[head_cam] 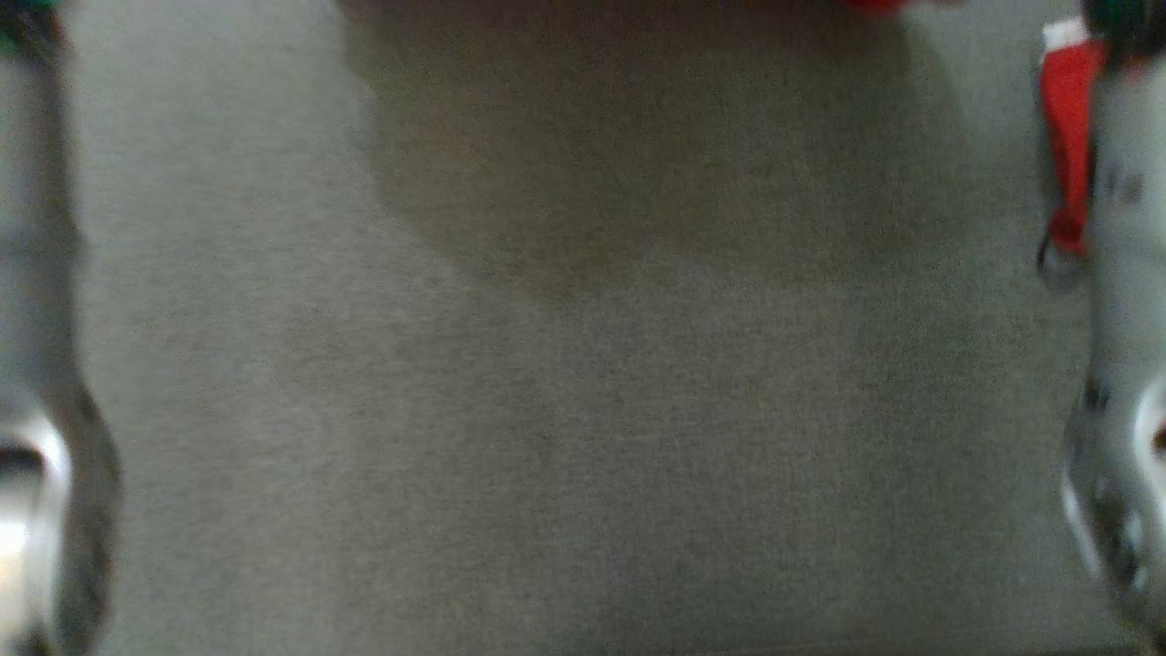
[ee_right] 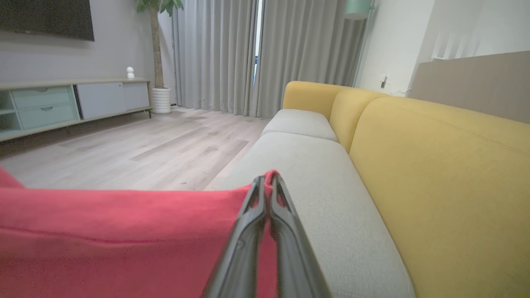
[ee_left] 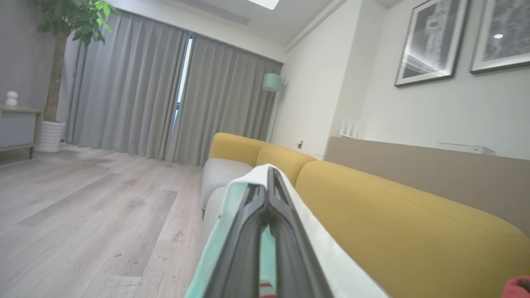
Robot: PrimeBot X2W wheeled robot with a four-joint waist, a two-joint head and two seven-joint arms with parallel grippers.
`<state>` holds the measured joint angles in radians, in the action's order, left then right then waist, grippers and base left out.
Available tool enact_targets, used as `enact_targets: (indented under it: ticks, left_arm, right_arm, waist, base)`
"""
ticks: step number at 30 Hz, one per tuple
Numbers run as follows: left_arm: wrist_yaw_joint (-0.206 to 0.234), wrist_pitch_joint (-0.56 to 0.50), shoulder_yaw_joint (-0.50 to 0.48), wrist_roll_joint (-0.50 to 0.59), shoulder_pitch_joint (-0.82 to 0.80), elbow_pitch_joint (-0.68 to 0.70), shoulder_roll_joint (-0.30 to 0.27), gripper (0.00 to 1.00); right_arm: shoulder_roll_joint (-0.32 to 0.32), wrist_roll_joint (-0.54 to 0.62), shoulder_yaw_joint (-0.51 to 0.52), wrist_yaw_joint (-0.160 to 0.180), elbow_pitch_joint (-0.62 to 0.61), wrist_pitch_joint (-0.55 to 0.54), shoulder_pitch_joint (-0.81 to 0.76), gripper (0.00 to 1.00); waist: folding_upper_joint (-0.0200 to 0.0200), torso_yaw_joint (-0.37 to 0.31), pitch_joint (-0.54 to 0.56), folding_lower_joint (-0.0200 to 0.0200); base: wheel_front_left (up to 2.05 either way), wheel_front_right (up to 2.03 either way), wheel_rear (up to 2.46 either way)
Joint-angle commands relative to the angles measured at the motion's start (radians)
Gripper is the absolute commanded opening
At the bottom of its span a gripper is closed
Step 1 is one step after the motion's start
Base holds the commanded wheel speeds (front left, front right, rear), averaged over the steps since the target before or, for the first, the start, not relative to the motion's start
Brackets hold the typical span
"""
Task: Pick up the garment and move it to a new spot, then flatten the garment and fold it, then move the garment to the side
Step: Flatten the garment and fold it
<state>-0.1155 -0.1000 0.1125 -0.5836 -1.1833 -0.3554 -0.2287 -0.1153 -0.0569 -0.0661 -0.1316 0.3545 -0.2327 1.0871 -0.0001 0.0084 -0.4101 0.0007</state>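
Left hand [ee_left: 269, 176] and right hand [ee_right: 267, 182] each clenched on the garment's [ee_right: 124, 231] edge, which looks soft, light and droopy, so corners grip best.

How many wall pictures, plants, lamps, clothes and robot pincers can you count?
Framed pictures: 2
Potted plant: 1
Lamp: 1
Garment: 1
Pincers: 2, the left pincer and the right pincer, both shut on the garment
Total: 7
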Motion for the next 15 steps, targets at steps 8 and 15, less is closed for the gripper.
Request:
enact_targets:
  ticks: [8,15]
  left_arm:
    - [0.003,0.182,-0.051,0.053,-0.534,-0.398,-0.077,0.0]
    - [-0.014,0.349,-0.027,0.022,-0.668,-0.527,-0.04,0.0]
  right_arm:
    - [0.053,0.152,0.104,0.001,0.376,0.312,0.474,0.0]
    - [0.064,0.264,0.175,0.001,0.509,0.488,0.564,0.0]
  waist:
    - [0.0001,-0.058,-0.182,-0.0007]
    - [0.0001,-0.028,-0.225,-0.0007]
  base:
    - [0.0,0.0,0.0]
    - [0.0,0.0,0.0]
